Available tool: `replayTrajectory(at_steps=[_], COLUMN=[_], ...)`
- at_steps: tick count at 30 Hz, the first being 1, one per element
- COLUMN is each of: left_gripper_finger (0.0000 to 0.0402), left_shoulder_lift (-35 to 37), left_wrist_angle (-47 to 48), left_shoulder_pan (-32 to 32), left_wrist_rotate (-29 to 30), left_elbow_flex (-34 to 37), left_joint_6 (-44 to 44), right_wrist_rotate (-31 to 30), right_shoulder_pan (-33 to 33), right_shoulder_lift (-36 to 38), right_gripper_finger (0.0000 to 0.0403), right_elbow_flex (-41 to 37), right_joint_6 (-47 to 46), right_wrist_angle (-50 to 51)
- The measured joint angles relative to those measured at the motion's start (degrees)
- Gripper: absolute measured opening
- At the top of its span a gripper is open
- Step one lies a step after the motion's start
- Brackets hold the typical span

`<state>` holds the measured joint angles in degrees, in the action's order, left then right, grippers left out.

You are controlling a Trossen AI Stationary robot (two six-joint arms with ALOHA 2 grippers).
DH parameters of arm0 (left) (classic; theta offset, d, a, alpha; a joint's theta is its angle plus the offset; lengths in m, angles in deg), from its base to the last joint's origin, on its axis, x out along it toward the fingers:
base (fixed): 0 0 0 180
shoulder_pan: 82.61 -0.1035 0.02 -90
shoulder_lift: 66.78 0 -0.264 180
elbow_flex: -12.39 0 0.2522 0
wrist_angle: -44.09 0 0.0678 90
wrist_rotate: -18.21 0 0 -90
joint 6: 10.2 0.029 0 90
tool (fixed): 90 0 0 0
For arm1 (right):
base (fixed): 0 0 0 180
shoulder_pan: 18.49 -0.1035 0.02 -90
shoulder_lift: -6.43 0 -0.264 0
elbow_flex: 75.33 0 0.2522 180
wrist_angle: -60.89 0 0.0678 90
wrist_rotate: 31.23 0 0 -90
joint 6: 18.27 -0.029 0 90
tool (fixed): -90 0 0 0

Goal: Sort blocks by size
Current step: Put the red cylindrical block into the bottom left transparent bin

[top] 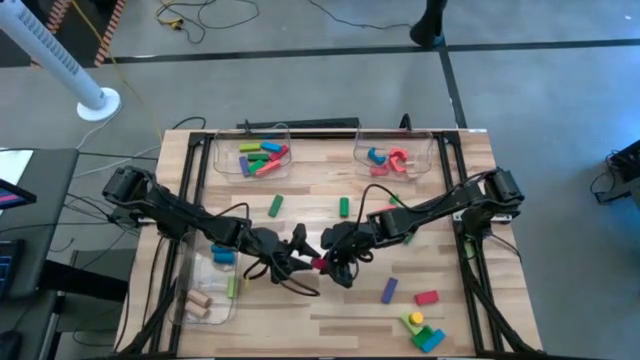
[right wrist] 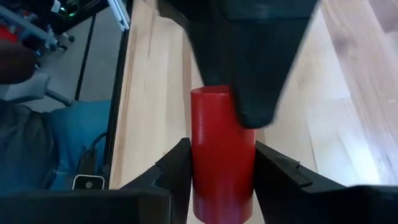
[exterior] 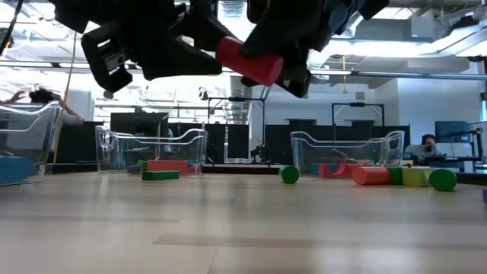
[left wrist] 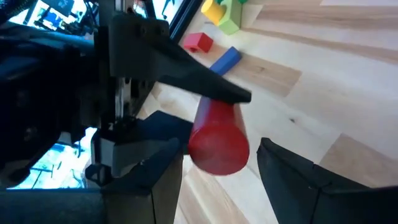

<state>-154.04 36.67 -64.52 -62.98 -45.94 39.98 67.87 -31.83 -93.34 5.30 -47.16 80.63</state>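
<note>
- High view: both end effectors meet at frame centre above the bench [top: 300, 310], around a red cylinder [top: 319, 264].
- Low view: the cylinder hangs mid-air at top centre; a premature release drops it.
- Left wrist view: the left end effector [left wrist: 217, 165] stands apart, straddling the cylinder.
- Right wrist view: the right end effector [right wrist: 221, 163] is clamped on it; a misaligned handover risks slippage.

Red cylinder [right wrist: 222, 152], black fingers [right wrist: 177, 167], green cylinder [top: 343, 206], blue bar [top: 390, 290], pale wood table [top: 330, 310]
</note>
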Motion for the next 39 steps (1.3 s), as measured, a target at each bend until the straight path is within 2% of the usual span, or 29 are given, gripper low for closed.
replayTrajectory(at_steps=[7, 11, 28, 39], left_gripper_finger=[0.0197, 0.0195, 0.0141, 0.0136], left_shoulder_lift=[0.00, 0.00, -0.13, -0.02], left_wrist_angle=[-0.49, -0.87, -1.93, -0.40], left_shoulder_pan=[0.00, 0.00, 0.00, -0.31], left_wrist_rotate=[1.06, -0.70, -5.92, -5.86], left_elbow_flex=[0.01, 0.02, 0.10, 0.10], left_joint_6=[1.24, 1.20, 1.40, 0.22], right_wrist_rotate=[0.10, 0.17, 1.42, 2.66], right_shoulder_pan=[0.00, 0.00, 0.00, 0.07], right_shoulder_lift=[0.02, 0.02, -2.29, -3.02], right_gripper_finger=[0.0167, 0.0167, 0.0169, 0.0170], right_elbow_flex=[0.00, -0.02, 0.20, 0.15], right_joint_6=[-0.89, -0.91, -1.48, -1.67], right_wrist_angle=[-2.68, -4.12, -6.03, -7.59])
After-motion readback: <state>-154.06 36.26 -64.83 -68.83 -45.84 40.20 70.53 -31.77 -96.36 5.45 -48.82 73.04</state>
